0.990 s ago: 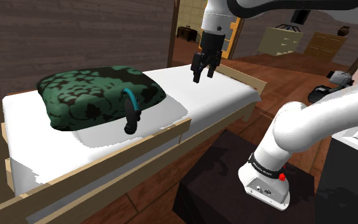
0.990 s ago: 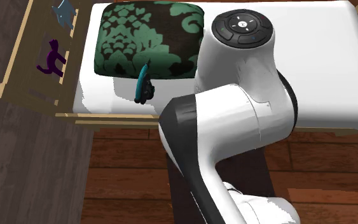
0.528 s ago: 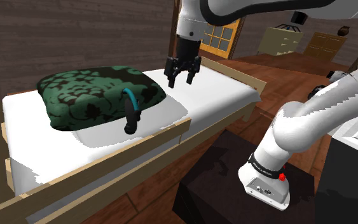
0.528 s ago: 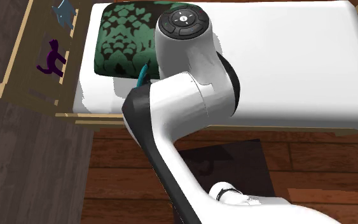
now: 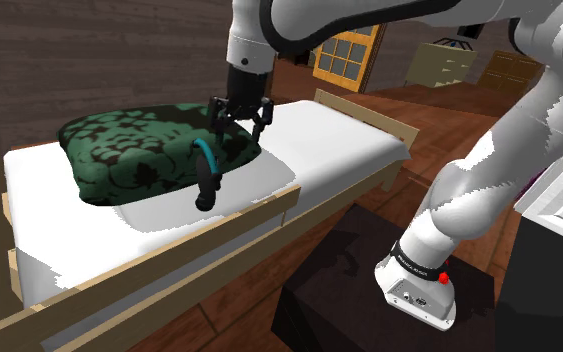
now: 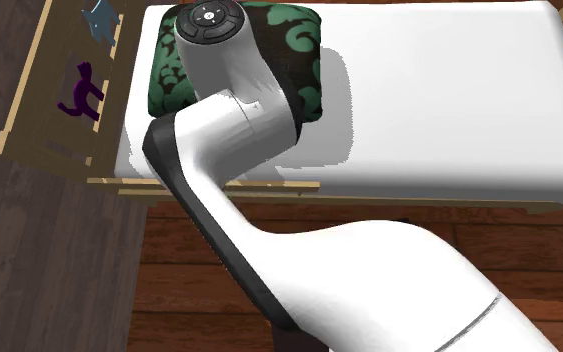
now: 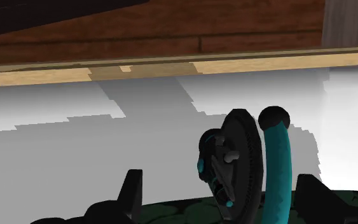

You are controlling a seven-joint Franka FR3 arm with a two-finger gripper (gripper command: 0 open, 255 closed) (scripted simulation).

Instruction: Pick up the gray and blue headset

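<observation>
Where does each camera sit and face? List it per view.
Shoulder view: beside the stand, facing across the bed; shows the arm and open end effector near the headset.
Second exterior view: overhead, looking down on the bed; white arm links partly cover the pillow.
Wrist view: on the hand, looking past its fingers at the headset.
Shoulder and wrist views share the headset.

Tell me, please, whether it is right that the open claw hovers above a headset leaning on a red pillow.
Not quite: the pillow is green with a dark pattern, not red, as the shoulder view shows. The open claw does hover above the headset leaning on it.
</observation>
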